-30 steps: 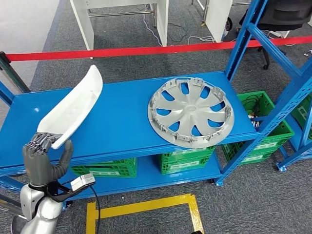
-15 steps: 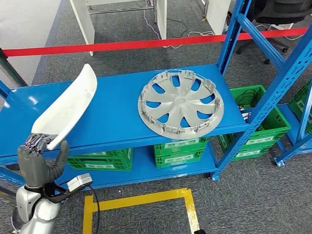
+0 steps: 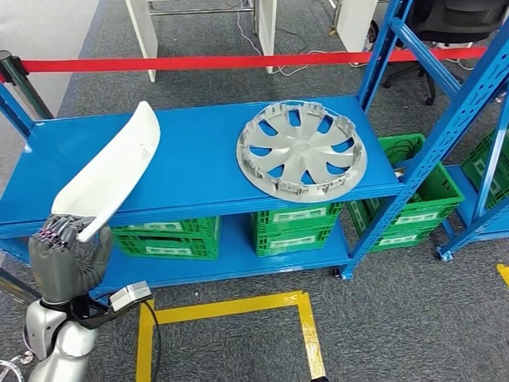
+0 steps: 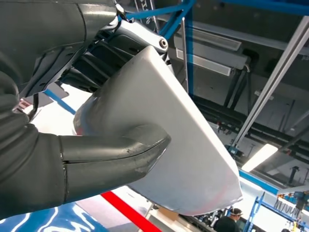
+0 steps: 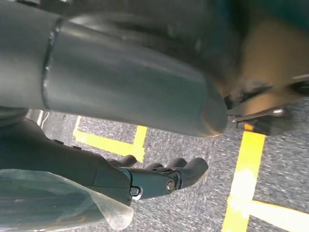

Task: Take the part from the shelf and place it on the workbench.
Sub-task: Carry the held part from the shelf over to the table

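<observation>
"Where's the part now?"

"The white curved part [image 3: 111, 171] is in my left hand [image 3: 67, 263]. I hold its near end between thumb and fingers, and its far end angles up over the front edge of the blue shelf [image 3: 192, 163]. My left wrist view shows the thumb [image 4: 113, 154] pressed across its underside."

"What changed in the last second?"

"The grip and the part's tilt look the same. The whole head view has shifted, so I judge that my body is moving off, not the things. The silver wheel cover [image 3: 300, 149] lies flat on the shelf as before."

"And your right hand?"

"My right hand [image 5: 165, 176] hangs over the grey floor and yellow tape [image 5: 244, 174], fingers loosely apart, holding nothing."

"How far along?"

"Pick done, I'd say; carrying to the workbench remains."
</observation>
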Controlling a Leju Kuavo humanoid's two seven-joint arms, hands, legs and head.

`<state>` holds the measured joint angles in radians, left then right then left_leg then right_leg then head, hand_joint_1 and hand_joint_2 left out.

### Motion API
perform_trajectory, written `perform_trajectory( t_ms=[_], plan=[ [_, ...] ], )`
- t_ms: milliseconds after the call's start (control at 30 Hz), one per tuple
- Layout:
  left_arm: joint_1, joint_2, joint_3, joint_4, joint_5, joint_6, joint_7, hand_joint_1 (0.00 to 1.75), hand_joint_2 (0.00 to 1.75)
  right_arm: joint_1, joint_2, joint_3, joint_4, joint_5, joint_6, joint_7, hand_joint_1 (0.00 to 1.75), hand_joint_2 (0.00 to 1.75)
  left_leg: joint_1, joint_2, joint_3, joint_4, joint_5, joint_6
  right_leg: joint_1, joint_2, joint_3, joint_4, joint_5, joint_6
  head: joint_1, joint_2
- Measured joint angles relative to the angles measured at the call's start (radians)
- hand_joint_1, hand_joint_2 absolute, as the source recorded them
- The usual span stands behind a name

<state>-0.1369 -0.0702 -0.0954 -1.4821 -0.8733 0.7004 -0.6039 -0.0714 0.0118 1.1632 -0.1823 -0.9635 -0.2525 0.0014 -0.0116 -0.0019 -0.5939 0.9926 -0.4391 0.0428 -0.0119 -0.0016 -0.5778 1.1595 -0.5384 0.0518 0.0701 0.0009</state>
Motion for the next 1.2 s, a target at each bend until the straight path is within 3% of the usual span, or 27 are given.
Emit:
perform_trajectory(
  t_ms=[67, 100, 167, 200, 267, 333, 367, 400, 433, 500, 567, 633, 700, 733, 767, 833, 867, 900, 933, 1000, 1067, 1133, 1200],
  plan=[
    [-0.001, 0.001, 0.000, 0.000, -0.002, 0.000, 0.000, 1.75, 1.75, -0.004, 0.000, 0.000, 0.000, 0.001, 0.000, 0.000, 0.00, 0.00, -0.003, -0.001, -0.019, 0.014, 0.011, -0.010, 0.001, 0.004, 0.083, -0.123, -0.008, -0.007, 0.002, 0.000],
    [-0.001, 0.001, 0.000, 0.000, -0.003, 0.000, 0.001, 1.75, 1.75, -0.006, 0.000, 0.000, 0.000, 0.001, 0.000, 0.000, 0.00, 0.00, -0.004, -0.001, -0.026, 0.019, 0.018, -0.015, 0.002, 0.006, 0.101, -0.155, -0.018, -0.012, 0.003, 0.000],
    [0.002, 0.003, 0.000, -0.001, -0.006, 0.000, 0.002, 1.75, 1.75, -0.006, 0.000, 0.000, 0.000, 0.002, -0.001, 0.000, 0.00, 0.00, -0.004, -0.002, -0.038, 0.024, 0.029, -0.024, 0.000, 0.005, 0.092, -0.166, -0.014, -0.027, 0.004, 0.000],
    [0.005, 0.004, 0.000, -0.001, -0.006, 0.000, 0.002, 1.75, 1.75, -0.005, 0.000, 0.000, 0.000, 0.002, -0.002, 0.002, 0.00, 0.00, -0.004, -0.002, -0.044, 0.032, 0.016, -0.030, -0.002, 0.003, 0.083, -0.167, -0.006, -0.037, 0.003, 0.000],
    [0.010, 0.008, 0.000, -0.003, -0.006, 0.000, 0.004, 1.75, 1.75, -0.003, 0.000, 0.000, 0.001, 0.003, -0.004, 0.004, 0.00, 0.00, 0.002, -0.002, -0.060, 0.094, -0.065, -0.043, -0.005, -0.003, 0.062, -0.168, 0.015, -0.053, -0.002, 0.000],
    [0.014, 0.013, 0.000, -0.006, -0.006, 0.000, 0.006, 1.75, 1.75, -0.003, 0.000, 0.000, 0.002, 0.006, -0.001, 0.007, 0.00, 0.00, 0.009, -0.001, -0.078, 0.214, -0.160, -0.055, -0.004, -0.006, 0.039, -0.165, 0.036, -0.059, -0.006, 0.000],
    [0.017, 0.016, 0.001, -0.008, -0.006, 0.000, 0.007, 1.75, 1.75, -0.004, 0.000, 0.000, 0.002, 0.007, 0.000, 0.008, 0.00, 0.00, 0.012, -0.001, -0.081, 0.265, -0.178, -0.058, -0.004, -0.007, 0.025, -0.162, 0.045, -0.059, -0.006, 0.000],
    [0.021, 0.019, 0.002, -0.011, -0.006, 0.000, 0.008, 1.75, 1.75, -0.004, 0.000, 0.000, 0.002, 0.009, 0.001, 0.010, 0.00, 0.00, 0.014, -0.001, -0.073, 0.292, -0.174, -0.060, -0.004, -0.009, 0.010, -0.158, 0.053, -0.058, -0.006, 0.000],
    [0.027, 0.021, 0.005, -0.017, -0.006, 0.000, 0.007, 1.75, 1.75, -0.004, 0.001, 0.000, 0.002, 0.010, 0.001, 0.011, 0.00, 0.00, 0.017, -0.001, -0.051, 0.281, -0.151, -0.061, -0.004, -0.010, -0.004, -0.153, 0.060, -0.057, -0.006, 0.000],
    [0.044, 0.025, 0.020, -0.045, -0.003, 0.000, 0.004, 1.75, 1.75, -0.005, 0.002, 0.000, 0.002, 0.012, -0.004, 0.012, 0.00, 0.00, 0.018, -0.001, 0.035, 0.169, -0.102, -0.057, -0.004, -0.010, -0.030, -0.145, 0.075, -0.052, -0.005, 0.000],
    [0.061, 0.027, 0.040, -0.082, 0.005, 0.000, 0.000, 1.75, 1.75, -0.005, 0.004, 0.000, 0.002, 0.012, -0.012, 0.010, 0.00, 0.00, 0.015, -0.001, 0.121, 0.030, -0.101, -0.047, -0.003, -0.009, -0.045, -0.143, 0.091, -0.042, -0.004, 0.000],
    [0.076, 0.027, 0.055, -0.109, 0.013, 0.000, -0.001, 1.75, 1.75, -0.004, 0.006, -0.001, 0.002, 0.008, -0.019, 0.006, 0.00, 0.00, 0.008, -0.002, 0.144, -0.023, -0.108, -0.037, -0.005, -0.010, -0.050, -0.149, 0.111, -0.026, 0.001, 0.000],
    [0.088, 0.028, 0.065, -0.125, 0.018, 0.000, -0.001, 1.75, 1.75, -0.001, 0.007, -0.002, 0.002, 0.003, -0.025, 0.000, 0.00, 0.00, 0.008, 0.000, 0.132, -0.031, -0.088, -0.024, -0.009, -0.009, -0.058, -0.151, 0.109, -0.012, 0.006, 0.000],
    [0.092, 0.029, 0.068, -0.128, 0.021, 0.000, -0.001, 1.75, 1.75, 0.000, 0.007, -0.003, 0.002, 0.001, -0.028, -0.003, 0.00, 0.00, 0.010, 0.001, 0.123, -0.035, -0.076, -0.017, -0.009, -0.007, -0.067, -0.136, 0.085, -0.007, 0.010, 0.000],
    [0.093, 0.029, 0.069, -0.130, 0.023, 0.000, -0.001, 1.75, 1.75, 0.001, 0.007, -0.004, 0.002, 0.000, -0.031, -0.006, 0.00, 0.00, 0.012, 0.003, 0.112, -0.038, -0.065, -0.011, -0.009, -0.005, -0.081, -0.101, 0.042, -0.005, 0.018, 0.000],
    [0.096, 0.030, 0.071, -0.132, 0.025, 0.000, 0.000, 1.75, 1.75, 0.002, 0.007, -0.007, 0.003, -0.001, -0.035, -0.010, 0.00, 0.00, 0.009, 0.004, 0.084, -0.033, -0.045, -0.004, -0.008, -0.002, -0.113, 0.023, -0.055, -0.001, 0.038, 0.000],
    [0.098, 0.031, 0.071, -0.132, 0.026, 0.000, 0.000, 1.75, 1.75, 0.002, 0.007, -0.008, 0.003, -0.001, -0.036, -0.012, 0.00, 0.00, 0.008, 0.004, 0.069, -0.030, -0.036, -0.003, -0.008, -0.002, -0.123, 0.084, -0.079, 0.000, 0.048, 0.000],
    [0.099, 0.031, 0.072, -0.132, 0.027, 0.000, 0.001, 1.75, 1.75, 0.002, 0.007, -0.009, 0.003, 0.000, -0.036, -0.013, 0.00, 0.00, 0.007, 0.005, 0.054, -0.027, -0.027, -0.003, -0.008, -0.002, -0.122, 0.123, -0.080, 0.002, 0.056, 0.001],
    [0.100, 0.032, 0.072, -0.132, 0.029, 0.000, 0.002, 1.75, 1.75, 0.002, 0.007, -0.009, 0.003, 0.000, -0.038, -0.013, 0.00, 0.00, 0.006, 0.005, 0.039, -0.023, -0.019, -0.004, -0.008, -0.002, -0.106, 0.128, -0.059, 0.003, 0.066, 0.001],
    [0.101, 0.033, 0.072, -0.132, 0.034, 0.000, 0.004, 1.75, 1.75, 0.001, 0.007, -0.009, 0.003, 0.003, -0.043, -0.013, 0.00, 0.00, 0.007, 0.005, 0.012, -0.012, -0.006, -0.010, -0.009, -0.001, -0.028, 0.040, -0.003, 0.002, 0.096, 0.001],
    [0.101, 0.034, 0.070, -0.132, 0.038, 0.000, 0.005, 1.75, 1.75, 0.002, 0.007, -0.009, 0.003, 0.006, -0.049, -0.009, 0.00, 0.00, 0.004, 0.005, -0.011, 0.005, 0.004, -0.018, -0.008, 0.001, 0.066, -0.097, 0.005, -0.001, 0.129, 0.002],
    [0.102, 0.034, 0.070, -0.131, 0.042, 0.000, 0.004, 1.75, 1.75, 0.004, 0.009, -0.010, 0.007, -0.001, -0.059, -0.006, 0.00, 0.00, 0.002, 0.005, -0.028, 0.015, 0.020, -0.026, -0.005, 0.003, 0.099, -0.160, -0.010, -0.006, 0.141, 0.002],
    [0.105, 0.033, 0.070, -0.130, 0.046, 0.000, 0.004, 1.75, 1.75, 0.010, 0.014, -0.015, 0.014, -0.017, -0.075, -0.010, 0.00, 0.00, 0.003, 0.004, -0.042, 0.020, 0.024, -0.036, -0.007, 0.003, 0.087, -0.166, -0.006, -0.013, 0.136, 0.002]
  ],
)
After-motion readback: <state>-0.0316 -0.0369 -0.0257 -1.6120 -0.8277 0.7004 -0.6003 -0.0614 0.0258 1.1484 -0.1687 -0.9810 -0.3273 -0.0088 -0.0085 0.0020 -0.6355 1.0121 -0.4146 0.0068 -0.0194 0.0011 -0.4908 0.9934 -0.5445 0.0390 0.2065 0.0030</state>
